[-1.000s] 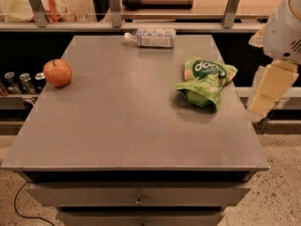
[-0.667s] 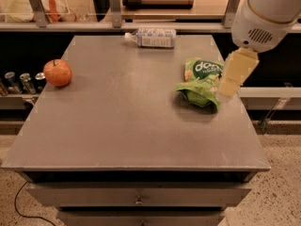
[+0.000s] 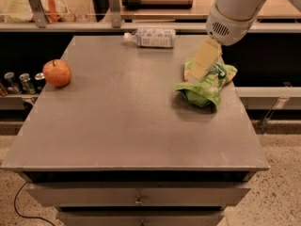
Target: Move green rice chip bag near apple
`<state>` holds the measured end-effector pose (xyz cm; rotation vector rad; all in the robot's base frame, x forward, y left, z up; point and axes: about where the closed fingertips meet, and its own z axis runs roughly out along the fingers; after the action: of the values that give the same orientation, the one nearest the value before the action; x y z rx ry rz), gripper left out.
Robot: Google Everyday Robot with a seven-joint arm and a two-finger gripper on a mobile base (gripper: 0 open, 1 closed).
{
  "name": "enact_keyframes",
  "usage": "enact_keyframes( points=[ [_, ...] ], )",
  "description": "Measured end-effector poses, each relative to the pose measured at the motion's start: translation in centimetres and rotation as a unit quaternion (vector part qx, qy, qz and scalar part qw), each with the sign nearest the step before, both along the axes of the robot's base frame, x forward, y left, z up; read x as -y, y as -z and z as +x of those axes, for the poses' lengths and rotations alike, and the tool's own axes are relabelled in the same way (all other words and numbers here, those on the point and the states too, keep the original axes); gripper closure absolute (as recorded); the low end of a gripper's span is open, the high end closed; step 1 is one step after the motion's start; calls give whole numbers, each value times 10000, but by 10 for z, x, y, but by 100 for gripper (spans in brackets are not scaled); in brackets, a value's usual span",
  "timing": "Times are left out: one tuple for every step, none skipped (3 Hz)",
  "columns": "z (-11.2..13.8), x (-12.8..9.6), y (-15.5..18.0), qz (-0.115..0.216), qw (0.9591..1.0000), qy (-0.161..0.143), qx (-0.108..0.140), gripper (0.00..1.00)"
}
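Observation:
The green rice chip bag (image 3: 206, 87) lies crumpled on the right side of the grey table (image 3: 127, 126). The red-orange apple (image 3: 57, 73) sits at the table's left edge, far from the bag. My gripper (image 3: 202, 66) hangs from the white arm (image 3: 235, 8) at the upper right. Its pale fingers (image 3: 206, 58) point down and left, right over the bag's upper part, hiding some of it. Whether it touches the bag cannot be seen.
A plastic bottle (image 3: 151, 37) with a white-and-blue label lies on its side at the table's back edge. Cans (image 3: 19, 82) stand on a lower shelf to the left. A counter with rails runs behind the table. Drawers are below the tabletop.
My arm has swung in from the right of the table to the left and forward, and the gripper now sits over the bag. The bag, apple and bottle have not moved.

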<state>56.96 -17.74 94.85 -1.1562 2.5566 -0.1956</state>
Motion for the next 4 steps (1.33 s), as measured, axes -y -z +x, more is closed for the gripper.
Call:
enact_keyframes(
  points=[
    [0, -1, 0, 165, 9990, 427, 8, 0],
    [2, 9, 4, 338, 9947, 966, -61, 0],
    [7, 32, 14, 767, 9754, 2050, -247, 0],
    [12, 50, 29, 1117, 9456, 3016, -486, 0]
  ],
)
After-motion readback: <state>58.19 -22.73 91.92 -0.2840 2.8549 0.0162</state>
